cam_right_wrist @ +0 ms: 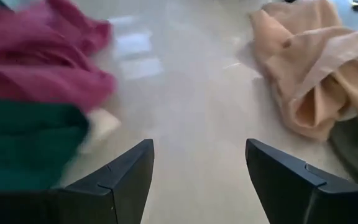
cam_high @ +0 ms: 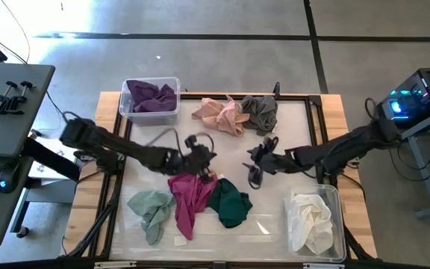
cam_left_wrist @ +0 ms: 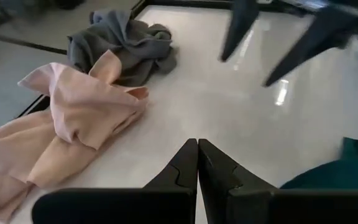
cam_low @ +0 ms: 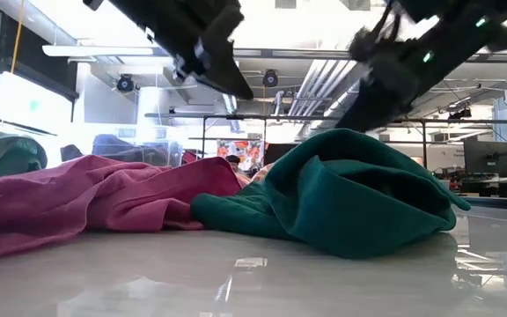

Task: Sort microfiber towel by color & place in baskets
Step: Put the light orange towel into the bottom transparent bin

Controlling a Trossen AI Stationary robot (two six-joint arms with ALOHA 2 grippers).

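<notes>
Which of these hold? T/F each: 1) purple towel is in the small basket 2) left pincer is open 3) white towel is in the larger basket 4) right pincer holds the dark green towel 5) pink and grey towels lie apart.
1) The purple towel lies in the small basket. True.
2) The left pincer is open. False: its fingers are pressed together, holding nothing.
3) The white towel lies in the larger basket. True.
4) The right pincer holds the dark green towel. False: it is open and empty, above bare table.
5) The pink towel and grey towel lie apart. False: they touch, side by side.
</notes>
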